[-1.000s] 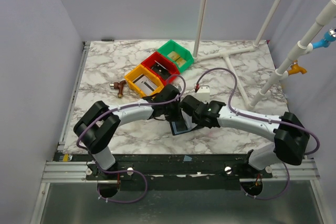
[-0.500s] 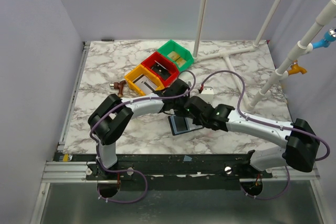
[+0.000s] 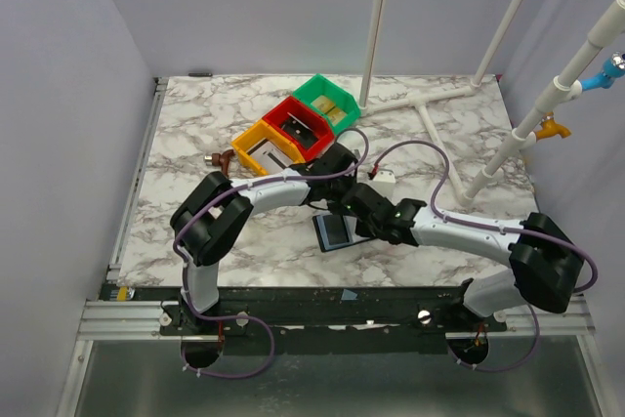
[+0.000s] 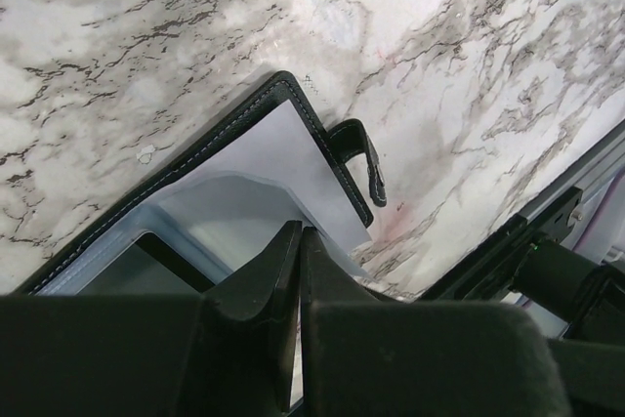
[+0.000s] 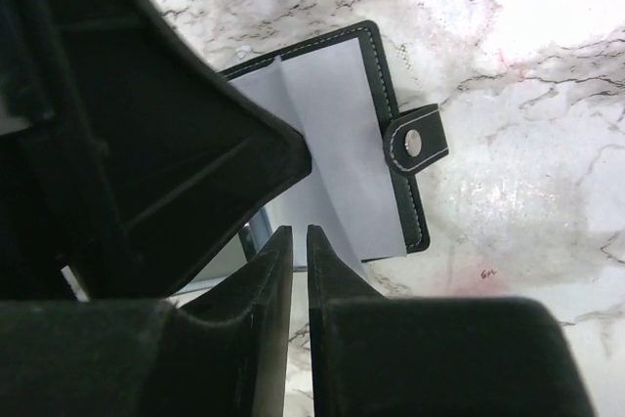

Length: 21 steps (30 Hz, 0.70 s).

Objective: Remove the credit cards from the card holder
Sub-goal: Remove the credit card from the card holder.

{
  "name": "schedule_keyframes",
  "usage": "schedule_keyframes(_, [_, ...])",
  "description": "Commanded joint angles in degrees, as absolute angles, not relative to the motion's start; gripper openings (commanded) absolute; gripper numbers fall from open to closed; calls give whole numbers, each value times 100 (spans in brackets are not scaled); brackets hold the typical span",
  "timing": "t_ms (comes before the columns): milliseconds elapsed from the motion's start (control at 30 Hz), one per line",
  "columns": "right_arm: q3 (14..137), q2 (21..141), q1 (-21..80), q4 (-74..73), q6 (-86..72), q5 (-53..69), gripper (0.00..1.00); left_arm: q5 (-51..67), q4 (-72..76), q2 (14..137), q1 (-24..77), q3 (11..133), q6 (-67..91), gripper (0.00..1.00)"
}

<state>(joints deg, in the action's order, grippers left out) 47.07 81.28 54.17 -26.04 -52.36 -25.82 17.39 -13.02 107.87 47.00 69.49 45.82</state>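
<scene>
The card holder [image 3: 335, 232] lies open near the table's front middle, with a black stitched border [image 4: 225, 129], pale bluish-grey inner faces [image 5: 337, 114] and a snap strap [image 5: 415, 144]. My left gripper [image 4: 300, 231] is shut, its tips resting on the pale face at the holder's edge. From the other side, my right gripper [image 5: 300, 231] points at the same edge, its jaws a narrow slit apart with nothing visibly pinched. In the top view both grippers, left [image 3: 330, 206] and right [image 3: 354, 212], meet over the holder. I cannot tell any credit cards apart from the pale faces.
Yellow [image 3: 266, 150], red [image 3: 299, 125] and green [image 3: 328, 101] bins stand in a diagonal row behind the arms. A brown object [image 3: 223, 160] lies left of them and a small white box [image 3: 383, 176] right. White pipes [image 3: 430, 114] cross the back right.
Both arms have shifted over the holder, the left elbow moving right. The right jaws have narrowed to a slit. The card holder stays in place.
</scene>
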Motion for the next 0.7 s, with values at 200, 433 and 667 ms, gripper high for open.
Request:
schedule_keyframes(200, [4254,8317,4751,-1791,-5194,-2037,12,1557,-1480,10177,4450,6585,4360,8])
schedule_keyframes(433, [4262,8363,4562,-1643,-5025,-1637,10,1240,-1591,9506,4386,5924,4210,8])
schedule_keyframes(667, [4447,8316,4567,-1481,-4721,-1126,11,1141,-1418,8982,4289,5086,4227,8])
